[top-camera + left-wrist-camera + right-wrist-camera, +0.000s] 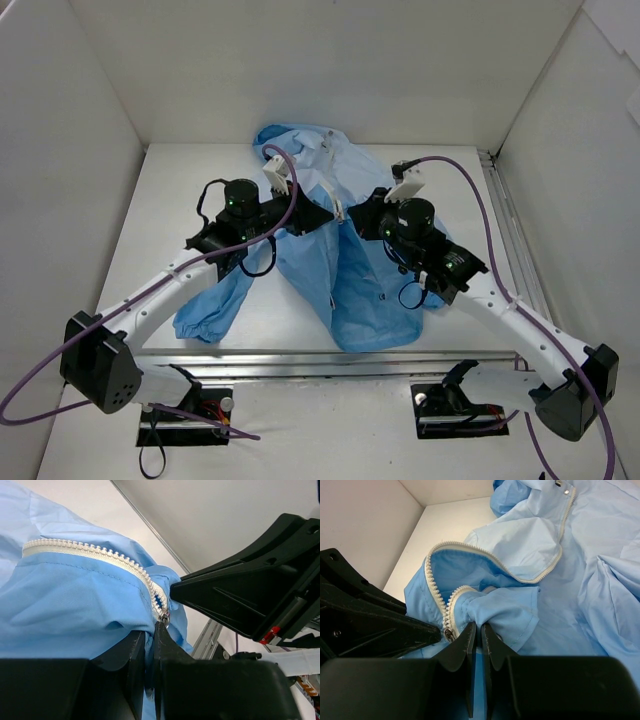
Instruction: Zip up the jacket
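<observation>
The light-blue jacket (345,275) lies crumpled in the middle of the white table, hood toward the back. Its white zipper (540,575) is open along most of its length. Both grippers meet over the jacket's middle. My left gripper (332,212) is shut on a fold of jacket fabric right below the metal zipper slider (163,614); its fingertips (159,630) pinch the cloth. My right gripper (352,214) is shut on a bunch of fabric beside the slider (449,633), and the cloth is lifted off the table. The right gripper's black finger (235,600) shows in the left wrist view.
White enclosure walls stand on the left, back and right. A metal rail (512,240) runs along the right side and another (330,362) along the front edge. Purple cables (470,190) loop over both arms. One sleeve (210,315) lies toward the front left.
</observation>
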`<action>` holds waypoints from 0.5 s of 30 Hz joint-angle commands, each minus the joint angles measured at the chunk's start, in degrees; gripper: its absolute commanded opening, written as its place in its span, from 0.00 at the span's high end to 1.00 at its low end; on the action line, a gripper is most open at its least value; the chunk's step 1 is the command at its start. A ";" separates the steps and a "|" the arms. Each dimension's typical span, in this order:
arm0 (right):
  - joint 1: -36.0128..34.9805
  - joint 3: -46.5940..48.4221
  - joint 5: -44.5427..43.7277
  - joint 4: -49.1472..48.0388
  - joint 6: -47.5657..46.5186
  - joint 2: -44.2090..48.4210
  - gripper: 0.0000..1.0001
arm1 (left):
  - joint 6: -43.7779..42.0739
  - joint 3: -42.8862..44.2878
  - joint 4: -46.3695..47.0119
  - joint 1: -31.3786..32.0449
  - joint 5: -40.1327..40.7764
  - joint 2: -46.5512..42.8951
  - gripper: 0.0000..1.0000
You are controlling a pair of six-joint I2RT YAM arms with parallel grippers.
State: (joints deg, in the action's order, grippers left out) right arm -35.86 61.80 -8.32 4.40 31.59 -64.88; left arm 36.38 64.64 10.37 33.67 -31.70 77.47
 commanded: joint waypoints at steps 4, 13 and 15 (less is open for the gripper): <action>0.09 5.26 -1.00 -2.21 1.54 -0.77 1.00 | -1.49 3.12 -1.06 1.13 2.70 -1.62 1.00; -0.09 6.67 -2.32 1.83 2.77 -2.70 1.00 | -1.14 1.98 2.02 1.66 5.07 -3.38 1.00; -0.35 6.67 -2.49 2.36 3.12 -3.06 1.00 | -0.96 1.28 2.90 1.66 5.16 -3.82 1.00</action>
State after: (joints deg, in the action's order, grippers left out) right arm -35.90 64.99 -9.15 9.67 33.43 -67.68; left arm 36.10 64.97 7.94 34.89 -27.07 77.03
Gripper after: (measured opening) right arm 0.034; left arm 0.044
